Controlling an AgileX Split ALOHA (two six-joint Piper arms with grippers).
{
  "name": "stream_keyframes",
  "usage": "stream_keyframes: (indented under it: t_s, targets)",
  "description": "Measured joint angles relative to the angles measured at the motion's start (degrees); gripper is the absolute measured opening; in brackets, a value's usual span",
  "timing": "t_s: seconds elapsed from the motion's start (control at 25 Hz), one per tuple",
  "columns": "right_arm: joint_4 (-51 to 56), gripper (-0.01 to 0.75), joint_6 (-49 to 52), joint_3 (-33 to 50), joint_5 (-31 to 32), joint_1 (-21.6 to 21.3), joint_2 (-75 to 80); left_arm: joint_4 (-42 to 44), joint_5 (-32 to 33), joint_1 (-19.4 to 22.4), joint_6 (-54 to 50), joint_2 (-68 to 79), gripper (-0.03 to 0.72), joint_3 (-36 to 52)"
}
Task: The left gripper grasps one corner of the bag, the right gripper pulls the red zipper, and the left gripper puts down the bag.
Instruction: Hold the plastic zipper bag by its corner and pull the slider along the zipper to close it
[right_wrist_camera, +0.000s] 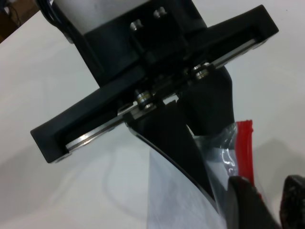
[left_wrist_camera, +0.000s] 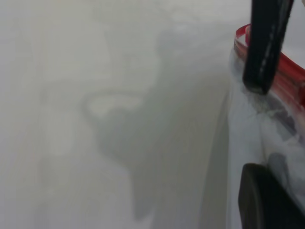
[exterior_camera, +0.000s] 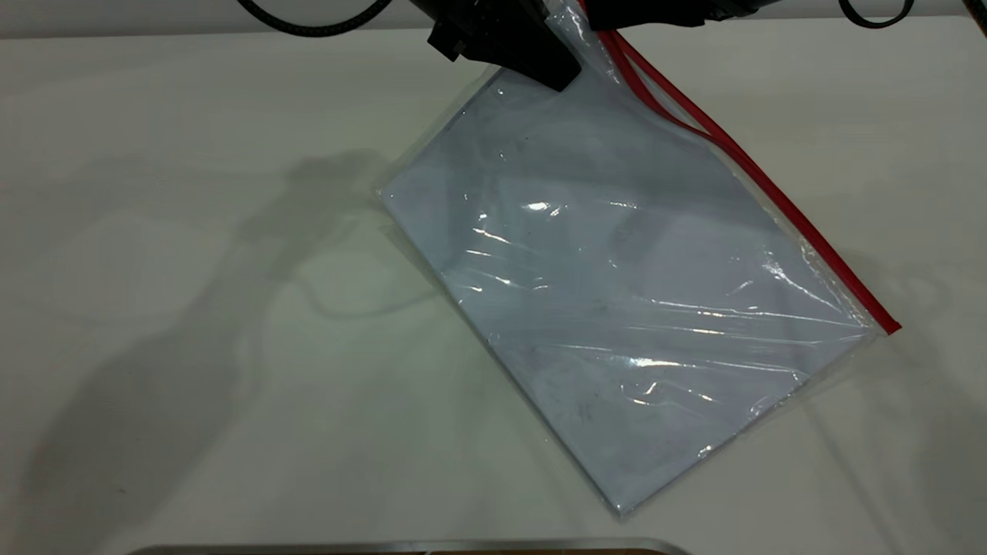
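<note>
Nearest you in the exterior view, the bag [exterior_camera: 617, 308] has its low corner at about 6 o'clock resting on the table [exterior_camera: 193, 308]; the rest slopes up toward 12 o'clock, where the corner of the bag [exterior_camera: 567, 35] is lifted. The left gripper [exterior_camera: 532, 54] sits at that top corner. The red zipper [exterior_camera: 759, 181] runs from 12 down to 4 o'clock, its two tracks parted near the top and joined lower down. The right gripper [exterior_camera: 663, 11] is just beside the zipper's upper end, mostly cut off.

Left wrist view: the lower black fingers [left_wrist_camera: 267, 43] pinch the plastic below the red strip [left_wrist_camera: 290, 71]. Closure looks firm, but you cannot confirm pad contact.

Right wrist view: the left gripper [right_wrist_camera: 200, 143] pinches the clear corner; the right gripper's own tips [right_wrist_camera: 267, 200] flank the red strip [right_wrist_camera: 245, 148]. They have not clamped the strip yet.

Advice: keep the corner taut and pull along the zipper line toward 4 o'clock, not across it.
</note>
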Motion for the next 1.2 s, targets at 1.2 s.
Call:
stream_keyframes:
  t_s: [1.2]
  targets:
    - [-7.0, 0.034, 1.1, -0.1, -1.7, 0.0, -0.2, -0.8, 0.2, -0.1, -0.4, 0.1, 0.053, 0.0]
